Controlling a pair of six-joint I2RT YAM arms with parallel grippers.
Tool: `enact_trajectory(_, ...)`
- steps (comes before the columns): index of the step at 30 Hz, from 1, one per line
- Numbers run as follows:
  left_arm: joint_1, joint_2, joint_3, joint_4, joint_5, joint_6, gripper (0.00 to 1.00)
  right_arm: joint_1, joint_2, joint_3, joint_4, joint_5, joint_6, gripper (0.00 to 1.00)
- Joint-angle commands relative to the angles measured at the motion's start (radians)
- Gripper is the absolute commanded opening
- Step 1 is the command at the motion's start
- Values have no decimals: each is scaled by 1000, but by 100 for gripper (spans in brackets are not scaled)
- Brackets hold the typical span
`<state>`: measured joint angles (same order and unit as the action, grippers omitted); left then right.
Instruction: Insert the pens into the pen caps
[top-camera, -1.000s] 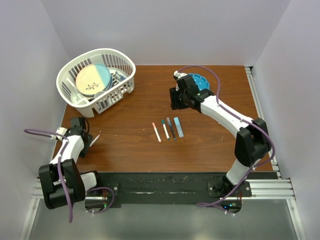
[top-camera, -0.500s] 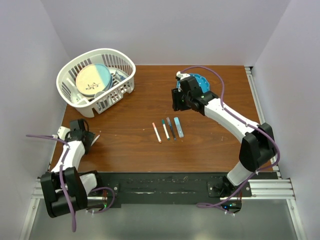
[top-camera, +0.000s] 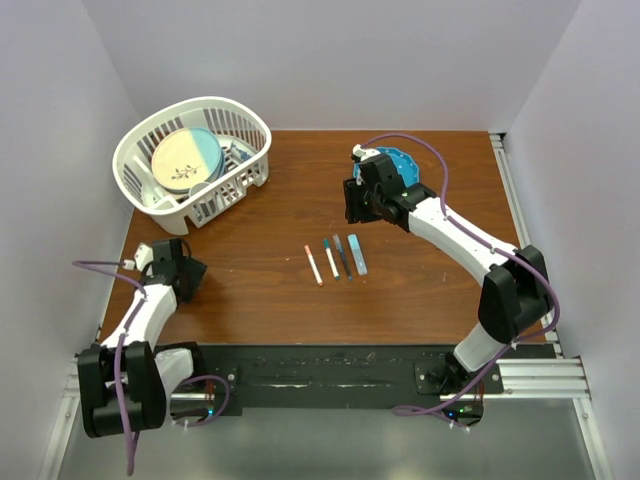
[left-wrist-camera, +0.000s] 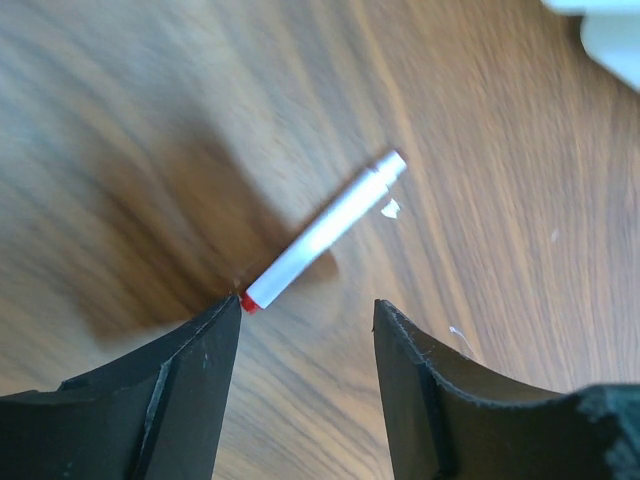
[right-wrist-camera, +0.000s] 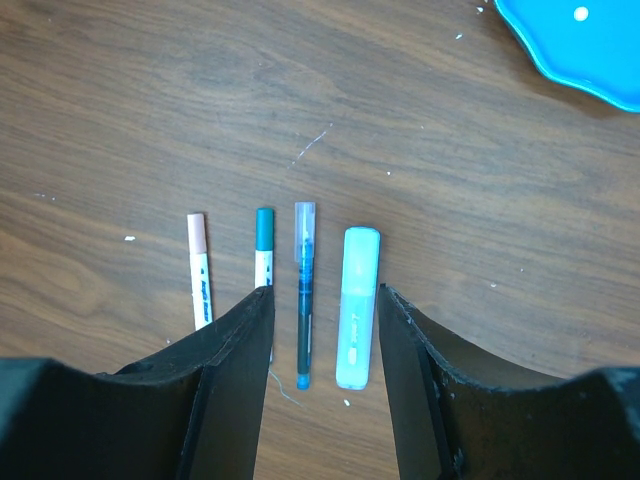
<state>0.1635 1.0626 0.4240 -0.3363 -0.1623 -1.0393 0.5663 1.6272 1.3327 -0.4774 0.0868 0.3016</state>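
In the left wrist view a white pen (left-wrist-camera: 322, 228) with a red end lies slanted on the wood. My left gripper (left-wrist-camera: 308, 312) is open, and the pen's red end touches the tip of the left finger (left-wrist-camera: 190, 380). From above, that gripper (top-camera: 186, 275) covers the pen. Four pens lie side by side mid-table: a pink-ended one (right-wrist-camera: 200, 272), a teal-ended one (right-wrist-camera: 264, 240), a dark blue one (right-wrist-camera: 304, 295) and a thick light blue one (right-wrist-camera: 358, 308). My right gripper (right-wrist-camera: 325, 292) hangs open above them, holding nothing. No loose pen caps are in view.
A white slatted basket (top-camera: 240, 185) holding round plates stands at the back left. A blue plate (top-camera: 402, 163) lies at the back, just behind the right gripper (top-camera: 358, 205). Side walls close in the table on both sides.
My left gripper has moved right over the lone pen, which it now covers in the top view, and its jaws have narrowed a little. The right arm shifted slightly right, then stayed still.
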Motion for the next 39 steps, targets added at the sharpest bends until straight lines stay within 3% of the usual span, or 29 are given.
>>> enact_trajectory(1, -71, 42, 12, -61, -8, -21, 61, -2, -47, 2, 22, 17, -16, 50)
enact_trajectory(15, -79, 117, 123, -89, -218, 76, 57, -3, -64, 6, 17, 39, -30, 50)
enact_trajectory(26, -79, 218, 194, -49, -233, 206, 43, -3, -63, 11, 8, 56, -36, 50)
enact_trajectory(39, -88, 287, 173, 10, -218, 309, 37, -3, -69, 13, 11, 62, -30, 49)
